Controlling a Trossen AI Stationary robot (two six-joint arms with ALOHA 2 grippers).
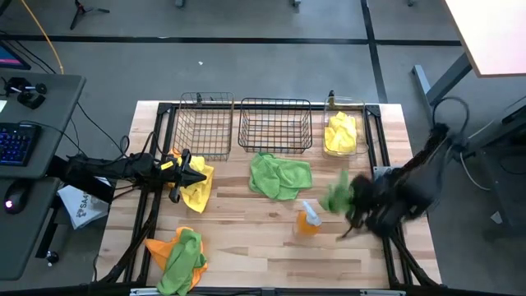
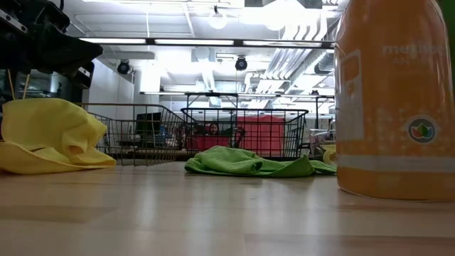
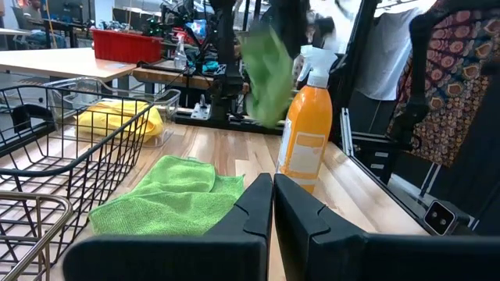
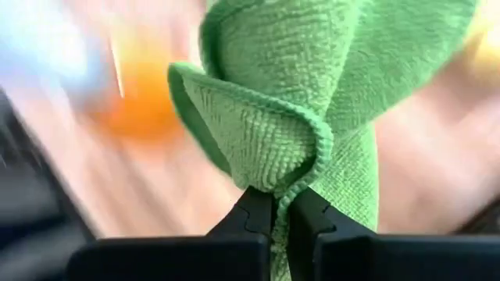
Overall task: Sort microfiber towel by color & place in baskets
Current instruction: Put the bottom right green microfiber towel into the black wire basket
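My right gripper [image 1: 350,200] is shut on a lime green towel [image 1: 335,196] and holds it in the air near the table's right side, just beyond the orange spray bottle [image 1: 308,219]; the left wrist view shows this towel [image 3: 266,70] hanging. My left gripper [image 1: 200,174], shut and holding nothing [image 3: 273,191], hovers over a crumpled yellow towel [image 1: 197,187]. Another green towel [image 1: 279,176] lies flat at mid-table. An orange and a green towel [image 1: 177,255] lie heaped near the front left. Two wire baskets [image 1: 204,123] [image 1: 275,123] and a clear bin [image 1: 343,131] stand along the far edge. My right gripper pinches a fold of the lime green towel [image 4: 289,176] between its two fingertips [image 4: 254,215], several layers together. The rest of the cloth spreads away beyond the fingers. The towel is lifted clear of the table.
The clear bin holds a yellow towel [image 1: 340,131]; both wire baskets look bare inside. The spray bottle [image 3: 305,125] stands upright close to the right gripper. Bare wood lies between the mid-table green towel and the near edge.
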